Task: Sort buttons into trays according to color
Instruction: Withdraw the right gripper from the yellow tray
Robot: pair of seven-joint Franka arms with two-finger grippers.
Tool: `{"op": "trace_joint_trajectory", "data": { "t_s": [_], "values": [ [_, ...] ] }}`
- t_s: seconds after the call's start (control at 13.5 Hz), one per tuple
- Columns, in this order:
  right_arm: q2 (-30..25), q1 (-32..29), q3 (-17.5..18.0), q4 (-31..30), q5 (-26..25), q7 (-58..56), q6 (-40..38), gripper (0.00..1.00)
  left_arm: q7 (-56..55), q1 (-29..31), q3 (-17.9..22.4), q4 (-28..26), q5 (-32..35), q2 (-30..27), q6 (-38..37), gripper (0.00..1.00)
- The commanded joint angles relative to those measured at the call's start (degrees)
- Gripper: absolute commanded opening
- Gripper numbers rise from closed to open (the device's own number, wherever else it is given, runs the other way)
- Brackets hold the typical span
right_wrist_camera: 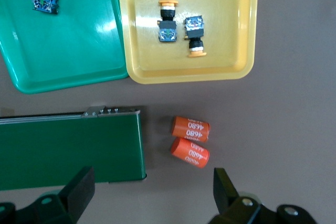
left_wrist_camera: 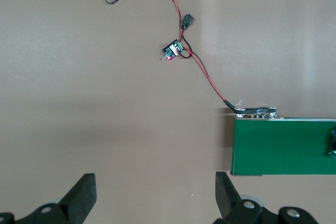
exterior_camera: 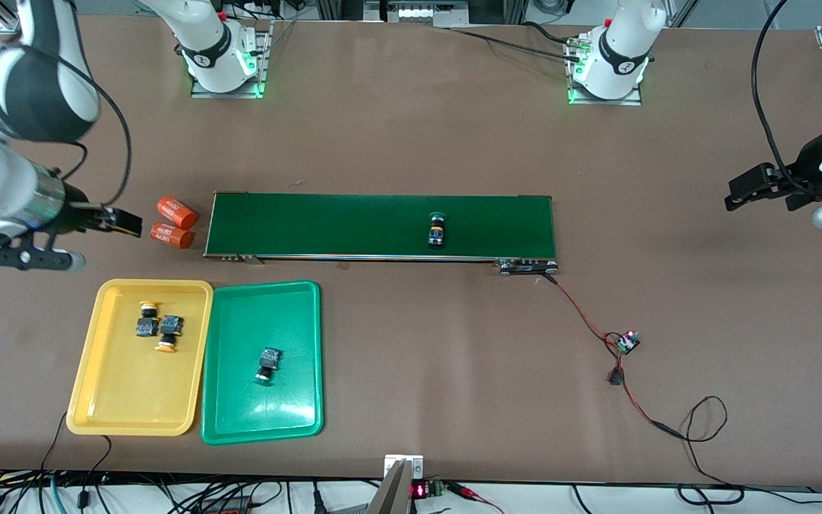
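The right gripper (exterior_camera: 125, 221) was hanging with its fingers spread and nothing in them, over the bare table at the right arm's end, just beside the two orange cylinders (exterior_camera: 174, 222). Those two lay touching each other just off the end of the conveyor belt (exterior_camera: 325, 225).

Nearer the front camera, the yellow tray (exterior_camera: 100, 400) and the green tray (exterior_camera: 290, 407) sat side by side, edges touching. The yellow one had both yellow-capped buttons (exterior_camera: 157, 327) lying in it right next to each other, caps pointing opposite ways. The green one held one green-capped button (exterior_camera: 267, 364) on its side.

The last green-capped button (exterior_camera: 437, 230) lay on the belt, toward the left arm's end of it. Red and black wires (exterior_camera: 582, 314) ran from that belt end to a small circuit board (exterior_camera: 627, 342).

The left gripper (exterior_camera: 739, 193) waited released, holding nothing, over bare table out at the left arm's end.
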Motion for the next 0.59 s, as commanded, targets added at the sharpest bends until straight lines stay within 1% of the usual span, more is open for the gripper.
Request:
{"op": "trace_joint_trajectory", "data": {
  "t_s": [0.0, 0.22, 0.52],
  "values": [
    [-4.43, -5.17, 3.85, -1.0, 0.68, -0.16, -3.28, 1.0, 0.61, -0.49, 0.7, -0.31, -1.11, -0.6, -0.3, 1.0],
    [-5.93, -10.09, 8.15, -1.09, 0.77, -1.65, -4.96, 1.0, 0.61, -0.4, 0.79, -0.31, -1.2, -0.59, -0.3, 1.0],
    [-6.2, -10.45, 8.61, -0.57, 1.03, -1.47, -6.46, 1.0, 0.7, 0.21, 0.79, -0.31, -1.29, -0.33, -0.3, 1.0]
  ]
}}
